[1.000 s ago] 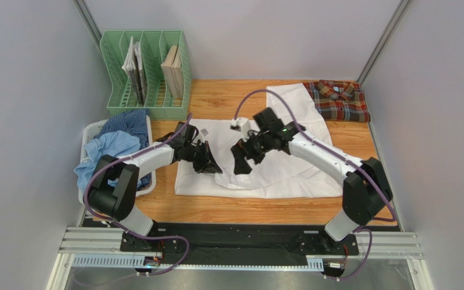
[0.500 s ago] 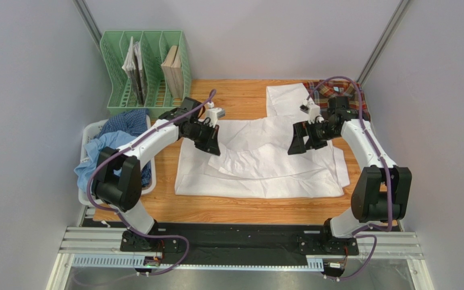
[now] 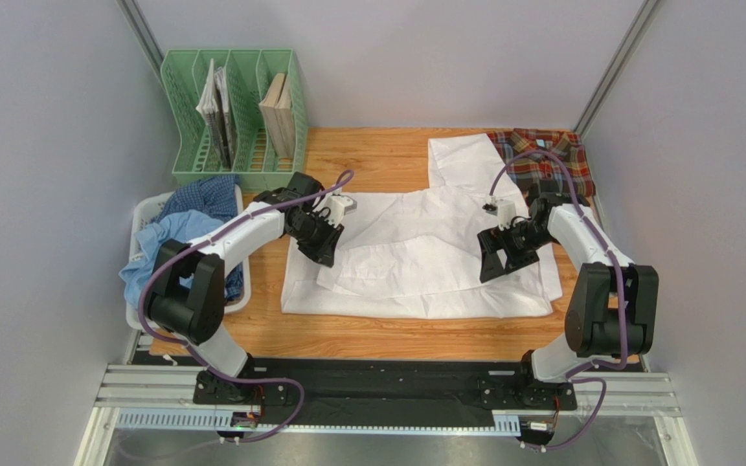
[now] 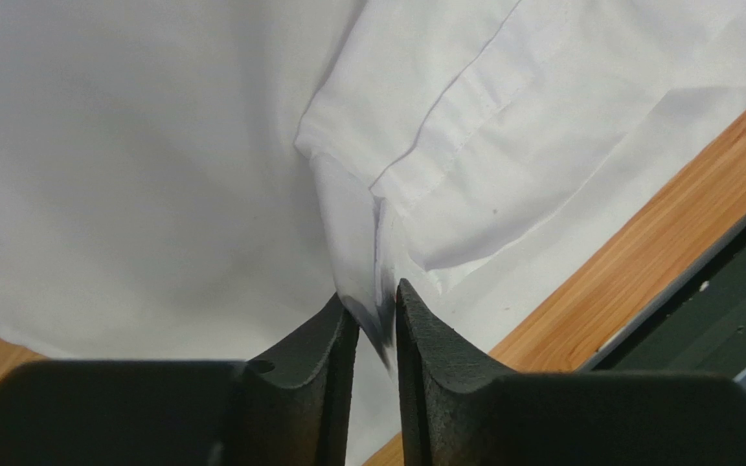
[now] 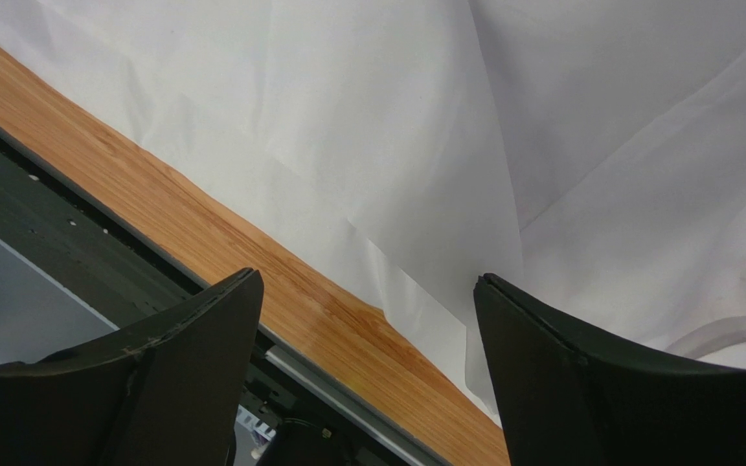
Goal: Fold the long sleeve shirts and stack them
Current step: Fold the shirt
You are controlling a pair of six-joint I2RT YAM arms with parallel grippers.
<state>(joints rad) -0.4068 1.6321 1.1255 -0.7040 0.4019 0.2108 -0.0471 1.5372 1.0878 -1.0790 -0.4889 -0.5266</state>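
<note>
The white shirt lies spread on the wooden table, with one sleeve reaching back toward the far edge. My left gripper is over its left part and is starting to open around a fold of the white cloth, which is still near the tips. My right gripper hangs open and empty over the shirt's right part; the white cloth lies under its wide jaws. The plaid shirt lies folded at the far right corner. The light blue shirt and the dark blue checked shirt lie in the basket.
A white plastic basket stands at the left table edge. A green file rack with books stands at the far left. The table's front edge and a dark rail lie near the right gripper.
The right arm swung out from the shirt's middle to its side, then both arms came nearer. The left gripper has drawn a fold of white cloth a little to the left. The right gripper has dropped nearer.
</note>
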